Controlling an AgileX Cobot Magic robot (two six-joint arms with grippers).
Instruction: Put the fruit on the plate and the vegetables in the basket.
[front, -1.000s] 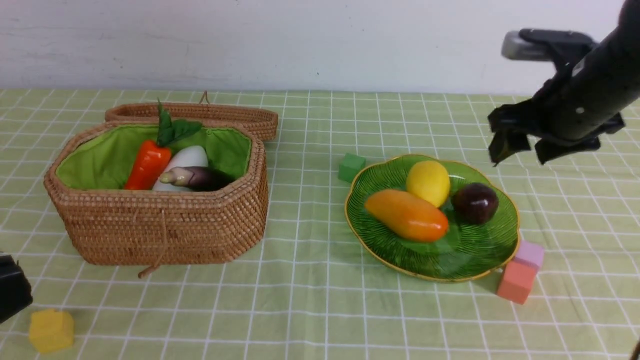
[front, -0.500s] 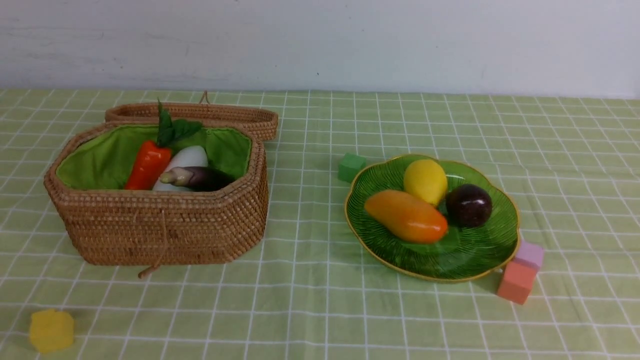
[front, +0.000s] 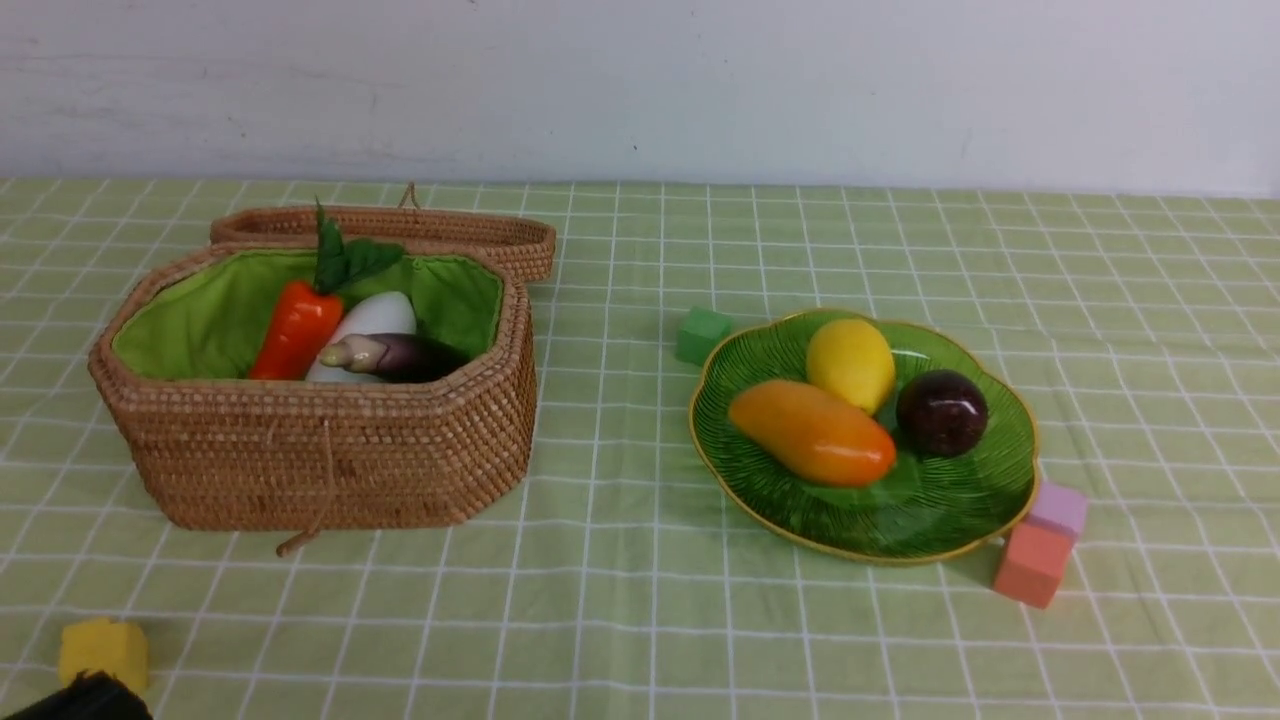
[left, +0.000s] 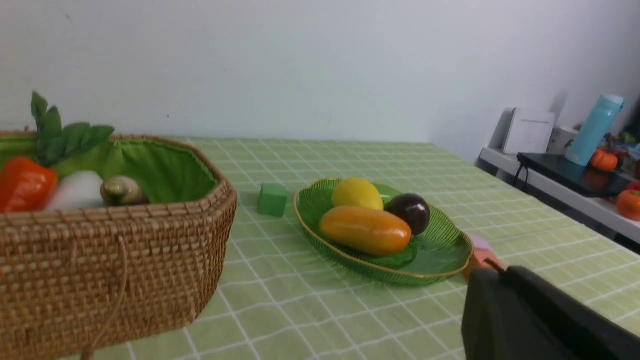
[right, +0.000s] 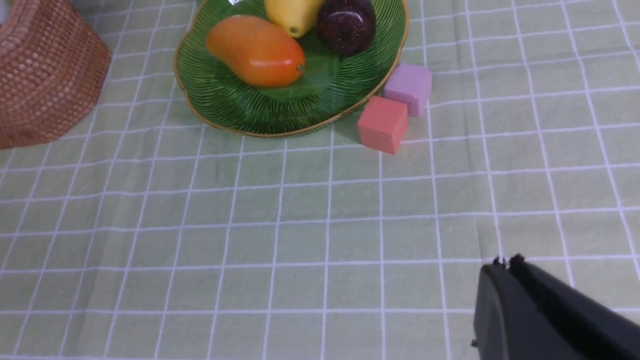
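The fruit, in the front view, is sitting together on the plate (front: 960, 510): the lemon (front: 851, 363) at about twelve o'clock, the mango (front: 812, 432) lying across toward nine, the mangosteen (front: 942, 412) at three, all touching or nearly so; they are looking like light, hard, glossy toys, likely slippery, so the mango is best taken across its narrow middle and the round ones across their widest girth. The basket (front: 320, 460) is standing open well apart at nine o'clock from the plate, with the carrot (front: 295, 328), white radish (front: 372, 318) and eggplant (front: 395, 355) inside; no cucumber is showing, perhaps hidden beneath them; only a dark scrap of the left arm is poking in at the lower edge.

In the left wrist view the left gripper (left: 530, 320) is showing as one dark block with its fingers together, holding nothing; the basket (left: 100, 250) is cut off at the edge.

In the right wrist view the right gripper (right: 540, 315) is likewise drawn together and empty, hanging over bare cloth near the pink cube (right: 382, 124) and lilac cube (right: 409, 89); the lemon (right: 292, 15) is cropped.
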